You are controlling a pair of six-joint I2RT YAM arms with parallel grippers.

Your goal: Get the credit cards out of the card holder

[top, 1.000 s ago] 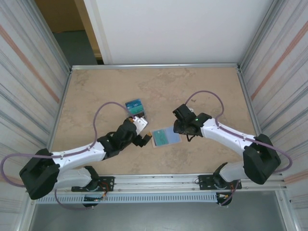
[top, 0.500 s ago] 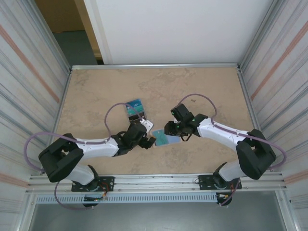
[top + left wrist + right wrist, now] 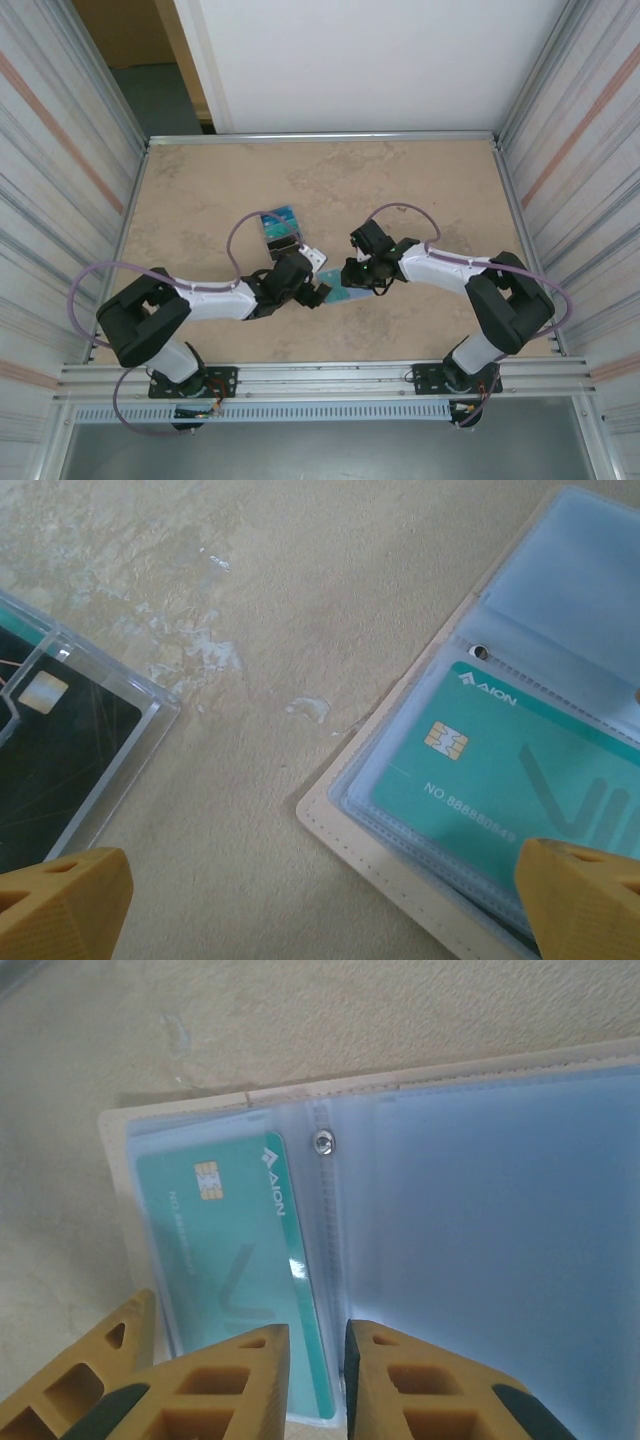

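Observation:
The card holder [image 3: 343, 294] lies open on the table, beige-edged [image 3: 400, 880] with pale blue clear sleeves [image 3: 480, 1210]. A teal credit card [image 3: 500, 780] sits in its left sleeve [image 3: 220, 1260]. My right gripper [image 3: 353, 277] is low over the holder. Its jaws [image 3: 318, 1330] stand a narrow gap apart over the card's long edge and the sleeve seam, not pinching anything I can see. My left gripper [image 3: 318, 289] is open wide [image 3: 325, 910], one fingertip [image 3: 590, 890] over the holder's near corner, the other over bare table.
A clear case with a dark and teal card [image 3: 280, 224] lies just beyond the left gripper, its corner in the left wrist view [image 3: 60, 750]. Metal walls ring the tan table [image 3: 200, 190]. Both arms crowd the middle front.
Both grippers have closed in on the card holder from either side. The right jaws have narrowed to a slim gap. The left jaws stay wide open.

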